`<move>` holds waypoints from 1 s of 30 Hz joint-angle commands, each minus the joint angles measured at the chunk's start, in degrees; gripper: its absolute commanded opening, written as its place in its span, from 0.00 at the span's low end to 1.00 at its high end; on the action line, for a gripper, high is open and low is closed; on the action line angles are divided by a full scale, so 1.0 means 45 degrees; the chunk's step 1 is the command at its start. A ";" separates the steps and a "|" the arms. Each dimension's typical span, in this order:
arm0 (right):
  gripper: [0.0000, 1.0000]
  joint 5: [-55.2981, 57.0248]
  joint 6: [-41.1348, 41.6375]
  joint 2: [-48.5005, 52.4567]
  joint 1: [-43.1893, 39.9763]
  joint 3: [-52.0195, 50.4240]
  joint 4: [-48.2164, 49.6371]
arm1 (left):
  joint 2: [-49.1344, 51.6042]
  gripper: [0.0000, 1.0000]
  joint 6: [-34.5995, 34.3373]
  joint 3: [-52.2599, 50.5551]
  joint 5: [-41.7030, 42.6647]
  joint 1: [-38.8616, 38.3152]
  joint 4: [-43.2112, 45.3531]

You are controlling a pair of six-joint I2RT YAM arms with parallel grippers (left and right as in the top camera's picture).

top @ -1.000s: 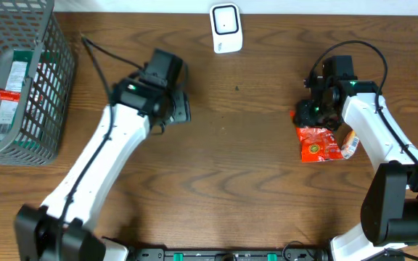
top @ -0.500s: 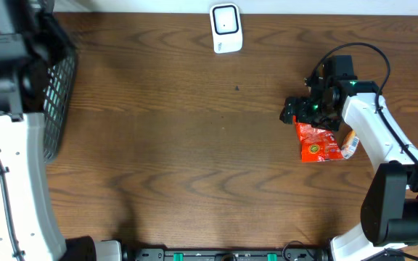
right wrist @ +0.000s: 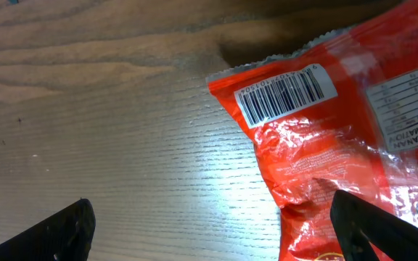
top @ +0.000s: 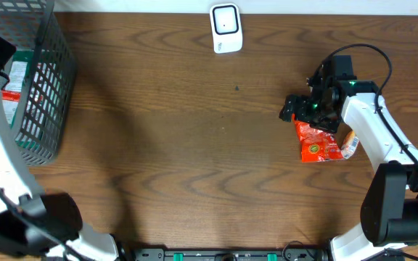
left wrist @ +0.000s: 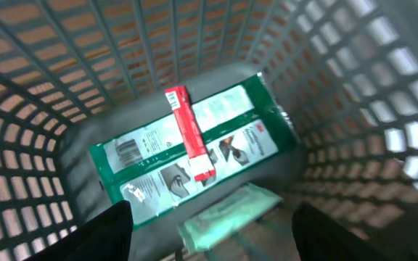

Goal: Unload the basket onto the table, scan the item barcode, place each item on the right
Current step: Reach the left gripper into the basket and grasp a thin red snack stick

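Red crinkled foil packet (top: 318, 143): flat on brown wooden surface (top: 194, 167) at 3 o'clock, printed barcode (right wrist: 287, 96) face-up; right tool (right wrist: 220, 232) spread wide above it, empty; left tool (left wrist: 220, 235) open, empty, over grey wire basket (top: 46, 72) at 9 o'clock; likely risk: tool skids off thin film or creases barcode, unreadable to white scanner (top: 225, 27) at 12 o'clock.

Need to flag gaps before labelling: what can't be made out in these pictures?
Left wrist: the pale green packet next to the green flat pack in the grey wire basket is blurred; print unreadable.
Right wrist: the red foil snack packet is cut off by the right edge.
Overhead: the orange-and-white item is mostly hidden by the right arm.
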 commanded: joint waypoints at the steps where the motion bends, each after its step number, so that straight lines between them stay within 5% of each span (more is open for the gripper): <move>1: 0.99 -0.0102 0.0228 -0.0029 0.0063 0.0121 0.0029 | 0.1243 0.71 -0.0316 0.0044 0.0005 0.0384 0.0423; 27: 0.99 -0.0097 0.0228 -0.0029 0.0063 0.0121 0.0029 | 0.7417 0.70 -0.1467 0.0010 0.0350 0.1098 0.2317; 30: 0.99 -0.0097 0.0228 -0.0029 0.0063 0.0121 0.0024 | 0.7558 0.56 -0.1467 -0.0019 0.0350 0.1098 0.2263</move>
